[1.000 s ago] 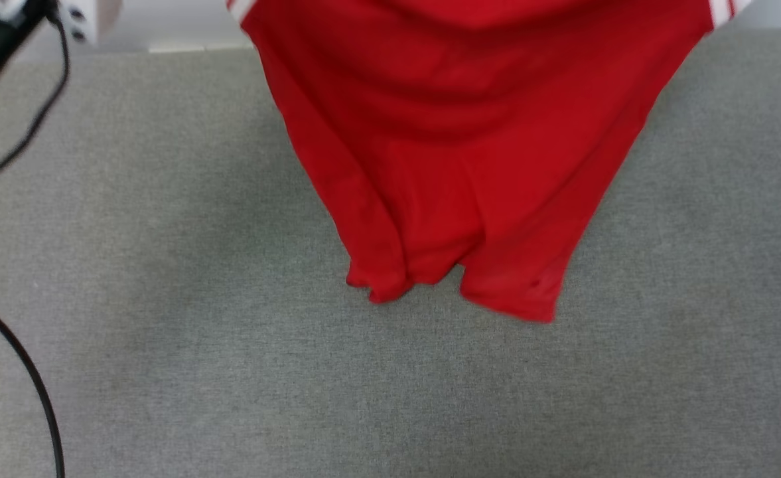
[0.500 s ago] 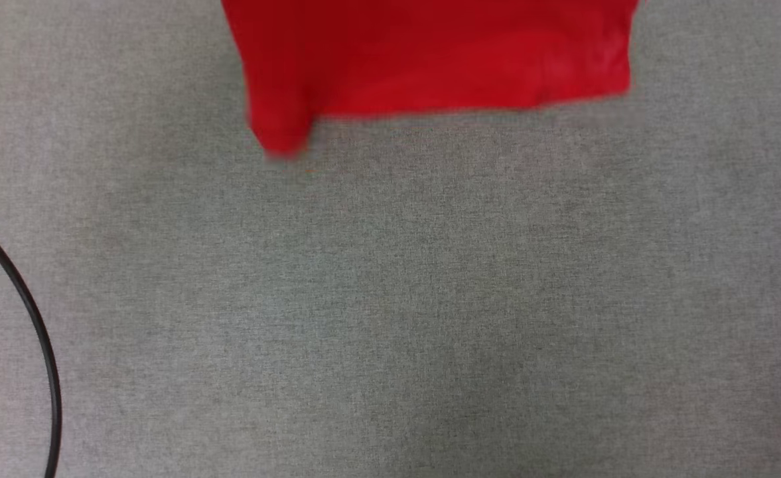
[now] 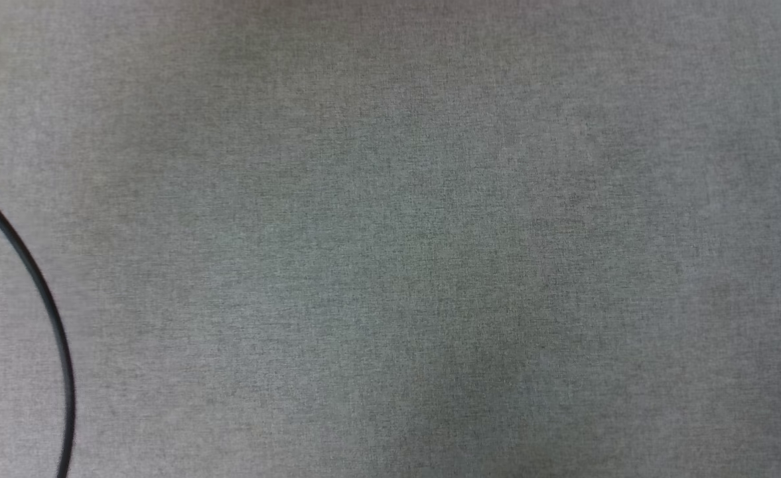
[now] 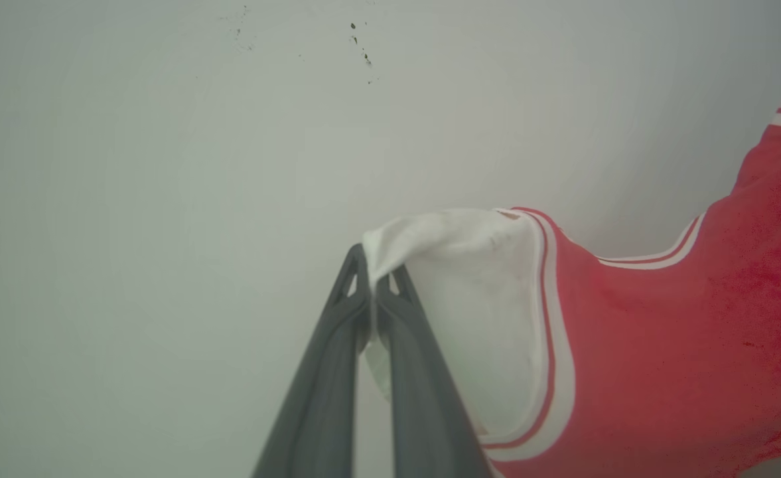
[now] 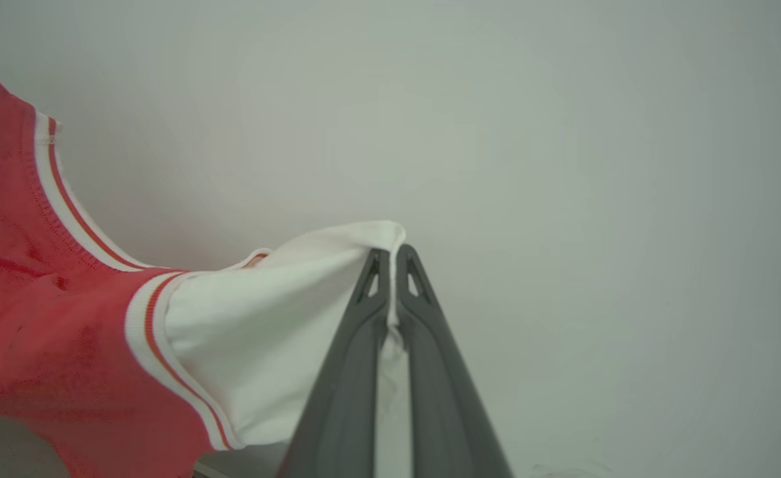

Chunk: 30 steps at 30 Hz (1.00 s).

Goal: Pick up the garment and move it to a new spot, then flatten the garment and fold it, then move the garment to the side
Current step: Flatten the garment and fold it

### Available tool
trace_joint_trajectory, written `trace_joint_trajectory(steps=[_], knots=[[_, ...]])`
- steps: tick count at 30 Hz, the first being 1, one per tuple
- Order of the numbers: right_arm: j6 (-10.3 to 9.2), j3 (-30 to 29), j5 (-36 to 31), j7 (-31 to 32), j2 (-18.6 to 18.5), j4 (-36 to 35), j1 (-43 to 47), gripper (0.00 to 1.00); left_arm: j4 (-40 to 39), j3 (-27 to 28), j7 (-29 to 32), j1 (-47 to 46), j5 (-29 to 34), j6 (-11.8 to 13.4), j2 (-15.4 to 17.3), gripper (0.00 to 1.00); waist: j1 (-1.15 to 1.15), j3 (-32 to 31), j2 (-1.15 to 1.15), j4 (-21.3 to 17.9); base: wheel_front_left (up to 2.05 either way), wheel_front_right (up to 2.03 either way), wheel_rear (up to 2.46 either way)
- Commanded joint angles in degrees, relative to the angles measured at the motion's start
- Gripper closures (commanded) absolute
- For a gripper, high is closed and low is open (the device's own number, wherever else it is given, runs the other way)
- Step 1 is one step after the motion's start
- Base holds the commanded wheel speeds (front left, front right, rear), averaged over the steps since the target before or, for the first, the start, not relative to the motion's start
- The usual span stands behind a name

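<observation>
The garment (image 4: 662,345) is a red jersey with white sleeves and red-and-white striped trim, held up in the air in front of a pale wall. In the left wrist view my left gripper (image 4: 371,275) is shut on the edge of one white sleeve (image 4: 470,299), and the red body hangs off to the right. My right gripper (image 5: 390,269) is shut on the other white sleeve (image 5: 264,332), with the garment (image 5: 45,332) stretching away to the left. Its printed face is hidden.
The head view looks down on a grey fabric surface (image 3: 390,265). A thin black cable (image 3: 38,292) curves along its left edge. A pale wall (image 4: 164,166) with a few dark specks (image 4: 360,50) stands behind the grippers.
The red garment has slid up and out of the head view, which has itself shifted. One second ago its hem hung mid-picture; now only grey fabric and the cable show.
</observation>
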Motion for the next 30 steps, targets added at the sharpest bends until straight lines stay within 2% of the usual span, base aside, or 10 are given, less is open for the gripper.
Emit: trace_joint_trajectory(steps=[1, 8, 16, 24, 30], knots=[[-0.04, 0.8, 0.4, -0.6, 0.4, 1.0, 2.0, 1.00, 0.8, -0.5, -0.8, 1.9, -0.4, -0.2, -0.1, 1.00, -0.01, 0.3, 0.00, -0.1, 0.00, 0.00, 0.00], [-0.04, 4.9, 4.0, -5.0, 2.6, 4.1, 8.9, 1.00, 2.8, -2.4, -5.6, 9.8, -3.4, -0.3, -0.4, 1.00, -0.01, 0.2, 0.00, -0.6, 0.00, 0.00, 0.00], [-0.04, 10.8, 10.2, -10.2, 3.3, 3.5, 22.2, 1.00, -0.8, -4.7, -10.6, 25.9, -6.7, -0.3, 2.5, 1.00, -0.01, -3.7, 0.00, -1.0, 0.00, 0.00, 0.00], [-0.04, 18.3, 16.5, -13.3, 0.5, -0.6, 37.3, 1.00, -8.5, -5.1, -13.4, 47.1, -11.7, 4.2, 5.8, 1.00, -0.01, -9.3, 0.00, -0.9, 0.00, 0.00, 0.00], [-0.04, 23.5, 20.8, -14.0, -4.0, -5.2, 48.5, 1.00, -17.7, -5.5, -14.0, 63.1, -15.5, 9.7, 9.7, 1.00, -0.01, -14.0, 0.00, -1.1, 0.00, 0.00, 0.00]])
